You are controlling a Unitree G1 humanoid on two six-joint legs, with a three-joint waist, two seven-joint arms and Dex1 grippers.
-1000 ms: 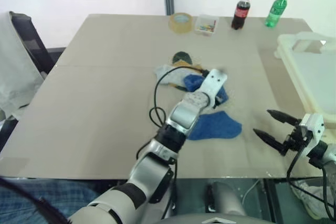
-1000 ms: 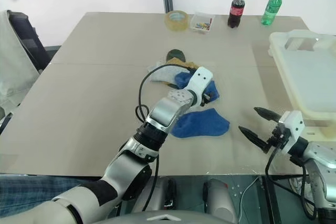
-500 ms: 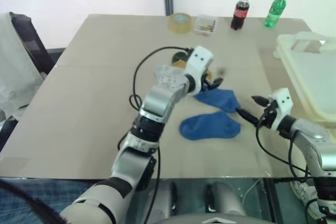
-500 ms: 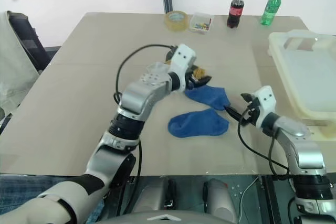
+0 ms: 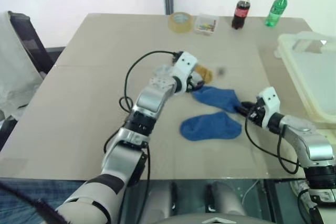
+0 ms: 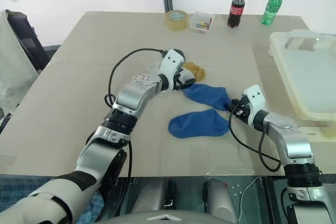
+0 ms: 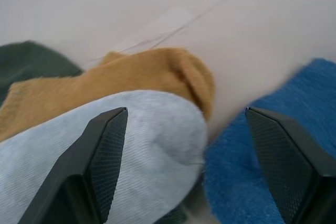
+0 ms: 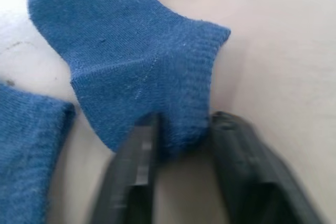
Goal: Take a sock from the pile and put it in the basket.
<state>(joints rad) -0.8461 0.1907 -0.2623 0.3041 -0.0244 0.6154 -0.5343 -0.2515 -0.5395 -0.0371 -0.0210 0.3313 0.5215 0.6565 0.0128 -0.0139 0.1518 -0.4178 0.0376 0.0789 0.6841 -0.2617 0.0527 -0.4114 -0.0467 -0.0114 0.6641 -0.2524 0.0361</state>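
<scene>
Right pincer (image 8: 178,145), wide a second ago, now closing on blue sock (image 8: 131,66) edge; left pincer (image 7: 189,145) wide; finish closing next.

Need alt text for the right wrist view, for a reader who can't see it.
The right end effector is closing on the cuff edge of a blue sock lying flat on the beige table. Part of a second blue sock lies beside it.

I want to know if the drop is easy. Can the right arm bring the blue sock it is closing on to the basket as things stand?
Probably yes. The right gripper is still closing on the farther blue sock, and the basket stands on the same side, with bare table between them.
</scene>
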